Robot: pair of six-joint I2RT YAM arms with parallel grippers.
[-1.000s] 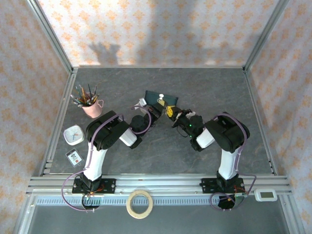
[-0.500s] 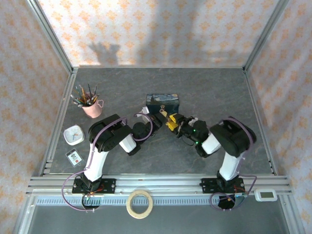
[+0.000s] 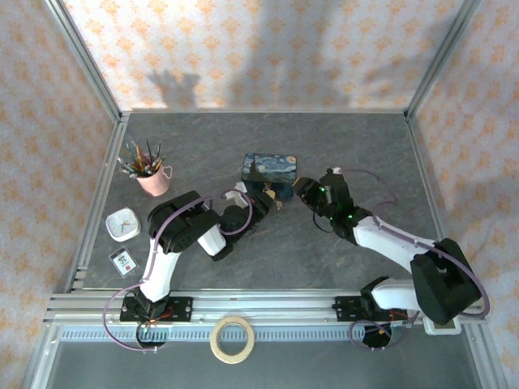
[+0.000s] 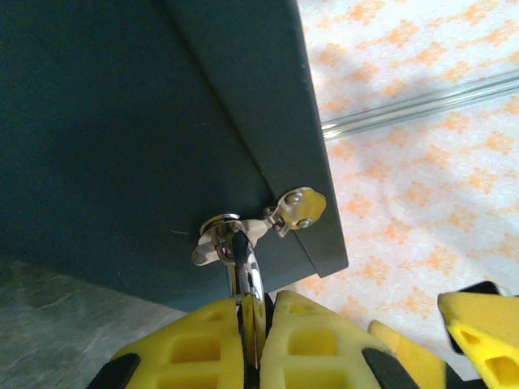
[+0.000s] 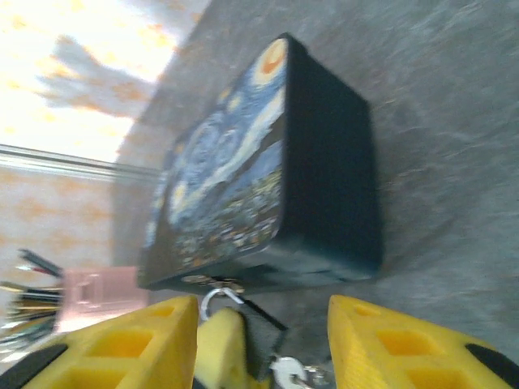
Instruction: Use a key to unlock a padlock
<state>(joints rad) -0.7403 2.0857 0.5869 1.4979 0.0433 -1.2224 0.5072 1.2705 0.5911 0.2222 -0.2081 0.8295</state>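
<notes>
The left gripper (image 4: 253,318) clamps the tiny dark padlock (image 4: 246,271) by its thin silvery shackle, which hooks the clasp (image 4: 217,231) on the side of the blue starry-night rectangular tin (image 4: 122,121), the pale silvery key (image 5: 288,371) just beside it, while the right gripper (image 5: 263,312) gapes empty nearby.

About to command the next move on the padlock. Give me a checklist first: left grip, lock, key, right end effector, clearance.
1. Grip: left end effector shut on the thin silvery shackle of the padlock: ok.
2. Anchor: shackle reaches the hasp on the blue tin: ok.
3. Lock opened: cannot tell.
4. Whether the key, a small silvery piece at the bottom edge of the right wrist view, is seated in the lock: cannot tell.
5. Readiness: right end effector open, nothing held: ok.
6. Clearance: in the top view the two end effectors sit apart, beside the tin: ok.
</notes>
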